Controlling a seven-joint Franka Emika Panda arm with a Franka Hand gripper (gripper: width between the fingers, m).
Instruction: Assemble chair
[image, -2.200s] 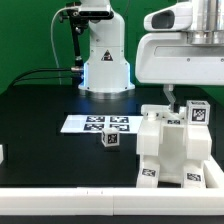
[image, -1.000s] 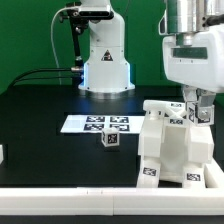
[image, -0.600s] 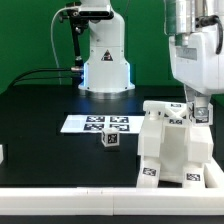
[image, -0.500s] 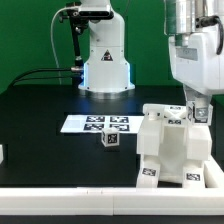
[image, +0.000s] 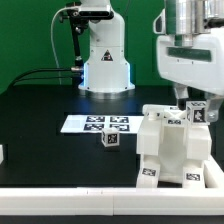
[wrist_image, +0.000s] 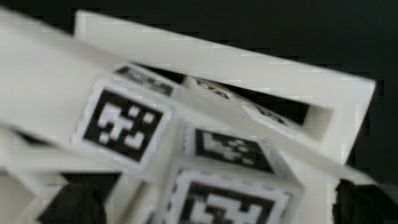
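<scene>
The chair (image: 172, 150), a blocky part-built stack of matte white parts with black-and-white tags, stands at the front of the exterior view's right. A tagged piece (image: 197, 113) sits at its top. My gripper (image: 196, 98) is down around that piece, fingers apart, holding nothing. A small loose tagged peg (image: 110, 141) lies on the black table left of the chair. The blurred wrist view shows the chair's white panels (wrist_image: 214, 60) and several tags (wrist_image: 121, 120) very close; my fingertips show at its bottom corners.
The marker board (image: 97, 124) lies flat at mid table. The robot base (image: 104, 60) stands behind it. A white part (image: 2, 153) shows at the left edge. A white rail (image: 70, 200) runs along the table's front.
My gripper has kept its height at the chair's top piece and its hand has turned broadside. The chair, peg and marker board have not moved.
</scene>
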